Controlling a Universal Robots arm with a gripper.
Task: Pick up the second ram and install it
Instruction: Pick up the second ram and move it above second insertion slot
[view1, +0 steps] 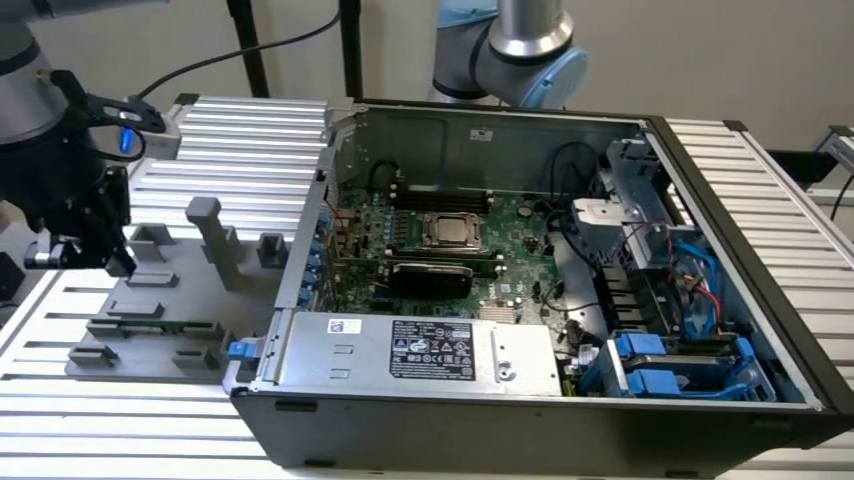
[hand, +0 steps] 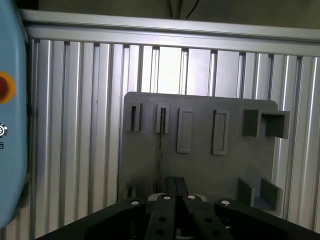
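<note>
We find the second ram (view1: 150, 326) seated in the grey holder tray (view1: 180, 295), along the tray's edge nearest the exterior camera. The gripper (hand: 175, 182) hangs above the tray, fingers pressed together. We judge the ram light, stiff and fragile: grip its board edges.

In the exterior view we see the arm's (view1: 525, 25) silver tube and pale blue joint cap (view1: 571, 72) at twelve o'clock. At nine o'clock there is a grey wrist segment (view1: 20, 95), a matte black tool (view1: 120, 264) and a grey connector block (view1: 150, 128) with a blue glow, fed by a black cable (view1: 227, 55). In the wrist view, we count four small silver screws (hand: 135, 203) across the tool's (hand: 175, 187) angular black body.
</note>
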